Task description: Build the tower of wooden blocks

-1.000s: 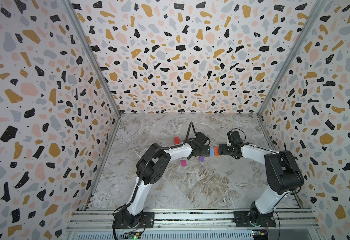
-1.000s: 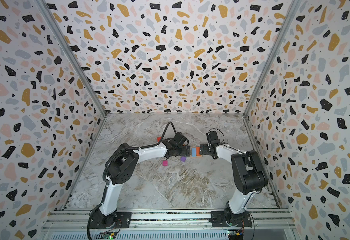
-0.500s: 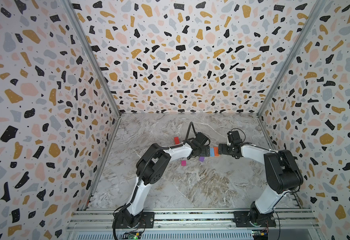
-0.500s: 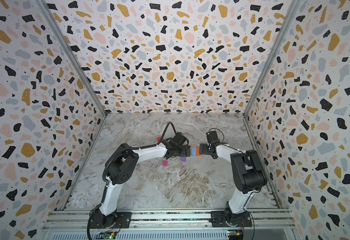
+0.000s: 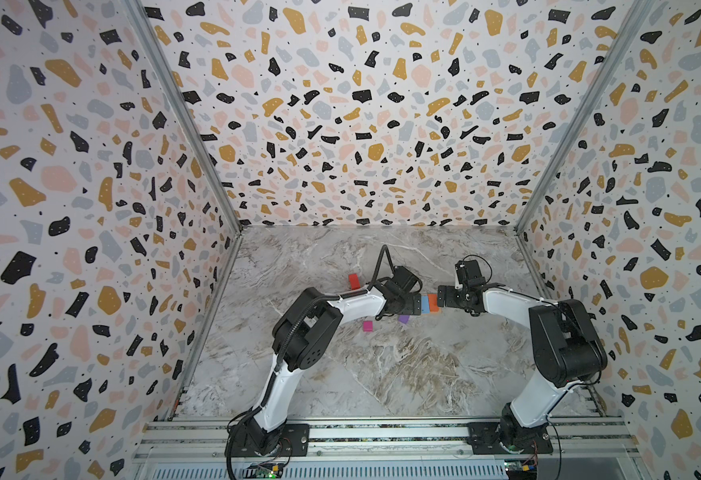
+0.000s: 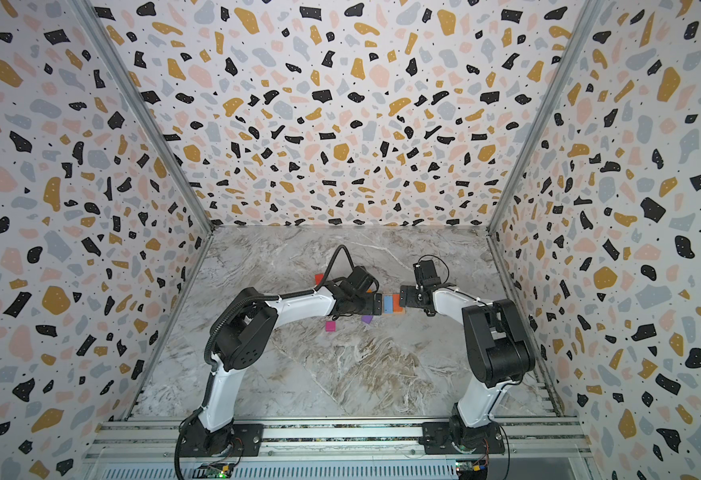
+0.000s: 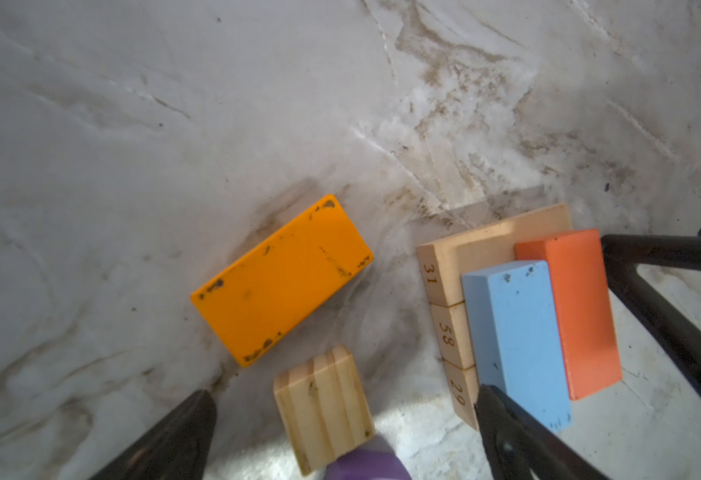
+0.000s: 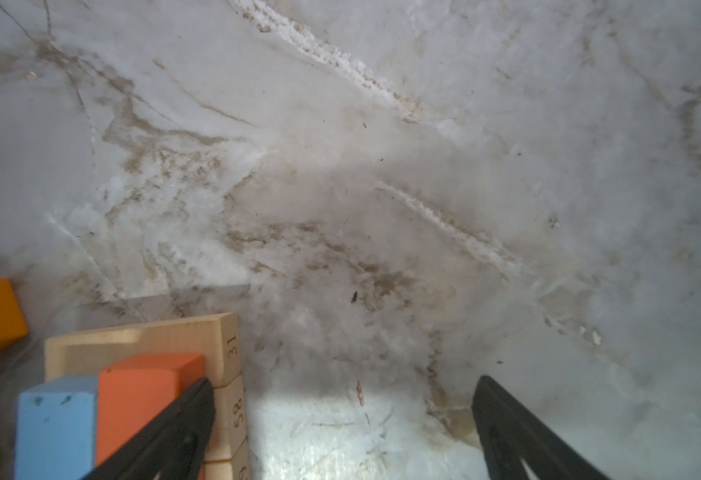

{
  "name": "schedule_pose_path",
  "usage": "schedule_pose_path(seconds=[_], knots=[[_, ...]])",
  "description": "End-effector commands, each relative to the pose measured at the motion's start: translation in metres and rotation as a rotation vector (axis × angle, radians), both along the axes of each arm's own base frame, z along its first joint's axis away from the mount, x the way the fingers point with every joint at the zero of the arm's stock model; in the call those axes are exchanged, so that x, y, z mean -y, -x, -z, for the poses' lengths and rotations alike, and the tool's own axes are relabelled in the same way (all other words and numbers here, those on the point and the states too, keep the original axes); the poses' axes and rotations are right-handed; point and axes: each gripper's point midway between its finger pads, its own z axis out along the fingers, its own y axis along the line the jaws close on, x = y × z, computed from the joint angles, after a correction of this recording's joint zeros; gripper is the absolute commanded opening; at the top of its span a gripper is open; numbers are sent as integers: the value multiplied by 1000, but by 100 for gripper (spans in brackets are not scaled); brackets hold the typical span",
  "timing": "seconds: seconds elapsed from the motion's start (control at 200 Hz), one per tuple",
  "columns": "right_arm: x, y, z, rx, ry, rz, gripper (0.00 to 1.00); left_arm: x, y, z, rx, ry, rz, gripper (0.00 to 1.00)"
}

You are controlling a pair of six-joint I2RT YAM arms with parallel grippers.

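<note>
Tower: the tower (image 7: 481,245) stands mid-table between the two arms, low, with only two layers showing.
Base: three tan bars (image 7: 448,328) lie side by side, touching, flat on the marble table (image 5: 382,374).
Second layer: a light blue block (image 7: 515,332) and an orange-red block (image 7: 581,311) lie across the bars, touching each other.
Loose blocks: a yellow-orange block (image 7: 282,278) and a tan cube (image 7: 323,403) sit just beside the base. A purple block (image 5: 402,319) and a magenta cube (image 5: 367,326) lie nearer the rail, and a red block (image 5: 353,280) sits farther back.
Left gripper: the left gripper (image 5: 411,305) is at the tower's left side with its fingers (image 7: 502,432) spread. One of them is by the end of the blue block. They pinch nothing.
Right gripper: the right gripper (image 5: 444,296) is at the tower's right side, fingers (image 8: 182,424) spread wide and empty, one just beside the orange-red block.
Progress: I'd say under halfway, as five blocks are placed.
Left to do: the five loose blocks I can see go on top, the cubes probably last.
</note>
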Motion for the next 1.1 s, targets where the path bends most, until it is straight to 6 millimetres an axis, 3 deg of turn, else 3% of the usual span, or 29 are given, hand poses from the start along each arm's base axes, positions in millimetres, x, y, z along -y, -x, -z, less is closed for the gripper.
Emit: schedule_pose_path(seconds=[0.0,1.096], knots=[[0,-6,-7,7,-4,11,98,-5,26,17,-86,-32,18,100],[-4,-7,-12,26,-24,-8,98,0,28,18,-83,-38,25,100]])
